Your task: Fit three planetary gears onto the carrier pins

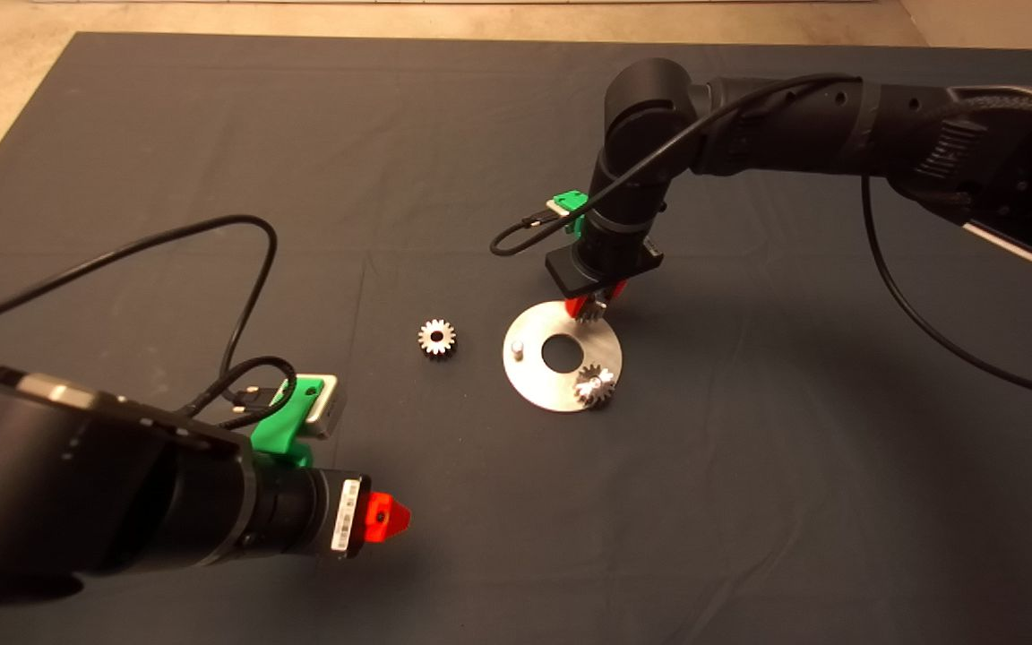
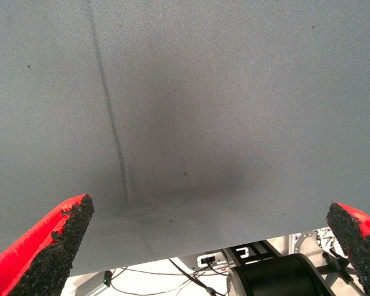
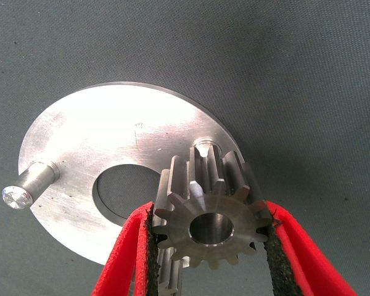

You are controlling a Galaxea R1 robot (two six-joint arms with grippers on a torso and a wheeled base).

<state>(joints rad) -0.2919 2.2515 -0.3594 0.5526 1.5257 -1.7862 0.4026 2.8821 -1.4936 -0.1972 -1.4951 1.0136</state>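
The shiny carrier disc (image 1: 541,385) lies at mid-mat. One planetary gear (image 1: 595,385) sits on its near pin, and the left pin (image 1: 517,348) is bare. My right gripper (image 1: 595,310) is over the disc's far edge, shut on a second gear (image 3: 213,225) and holding it just above the disc. The third pin's tip (image 3: 203,148) shows just past that gear. The bare pin (image 3: 31,182) and the seated gear's teeth (image 3: 169,271) also show in the right wrist view. A third gear (image 1: 436,338) lies loose on the mat left of the disc. My left gripper (image 1: 388,518) is parked at the lower left, open and empty.
The dark mat (image 1: 749,502) covers the table. The left arm's cable (image 1: 247,269) loops over the mat left of the loose gear. The left wrist view shows bare mat (image 2: 191,111) between the open fingers (image 2: 49,246) and the mat's edge, with floor equipment beyond.
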